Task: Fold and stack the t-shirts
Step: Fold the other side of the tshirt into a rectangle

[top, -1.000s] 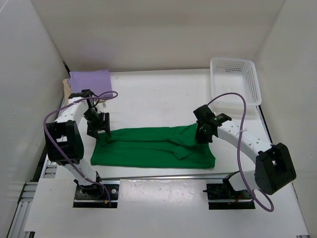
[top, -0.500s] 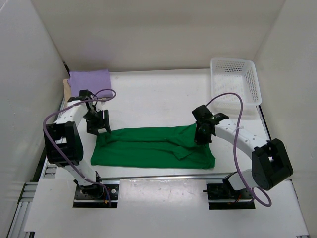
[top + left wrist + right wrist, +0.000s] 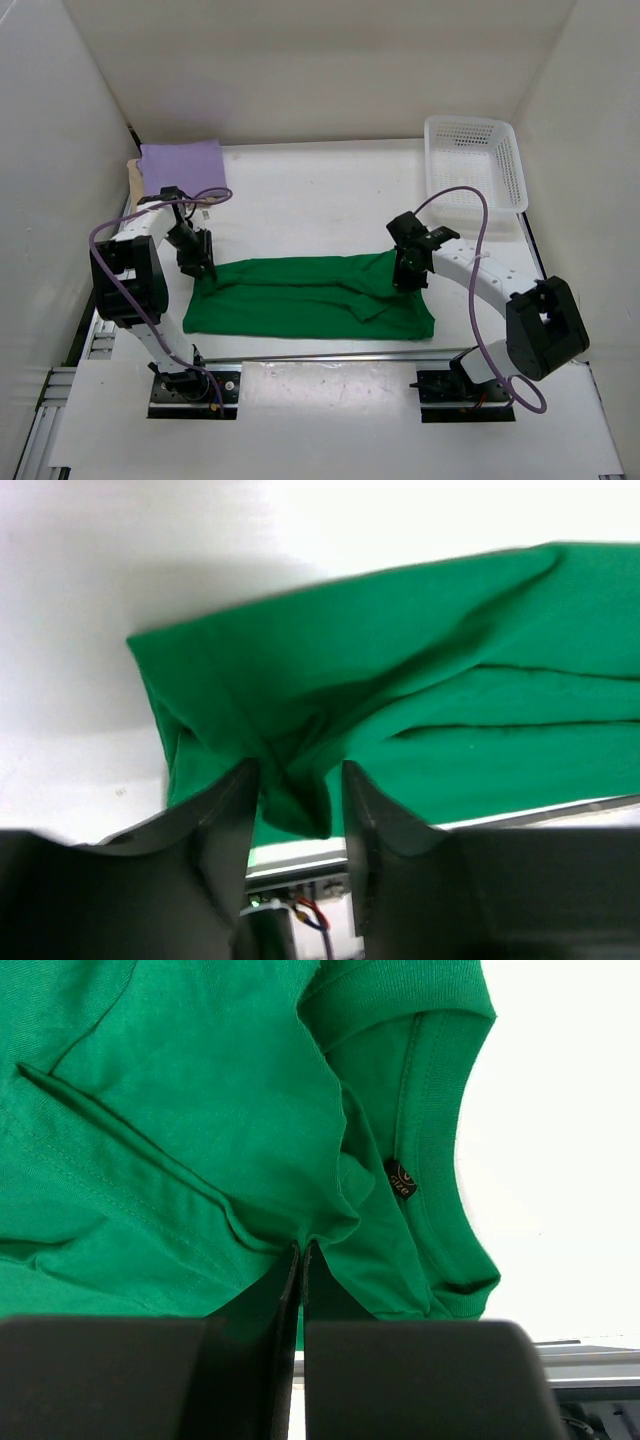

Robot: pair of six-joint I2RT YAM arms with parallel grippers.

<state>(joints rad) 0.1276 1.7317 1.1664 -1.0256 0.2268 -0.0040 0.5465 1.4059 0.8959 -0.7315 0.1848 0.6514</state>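
The left claw (image 3: 297,810) is closing on a bunched fold at the left end of the green t-shirt (image 3: 300,298). The right claw (image 3: 301,1260) is pinched tight on fabric beside the collar (image 3: 440,1110). The shirt lies spread between the 2 claws on the surface (image 3: 320,200). Beyond the left claw lies a folded purple t-shirt (image 3: 181,160); beyond the right, a white basket (image 3: 470,160).

Bright, even light; wrist views overexposed, left one soft.
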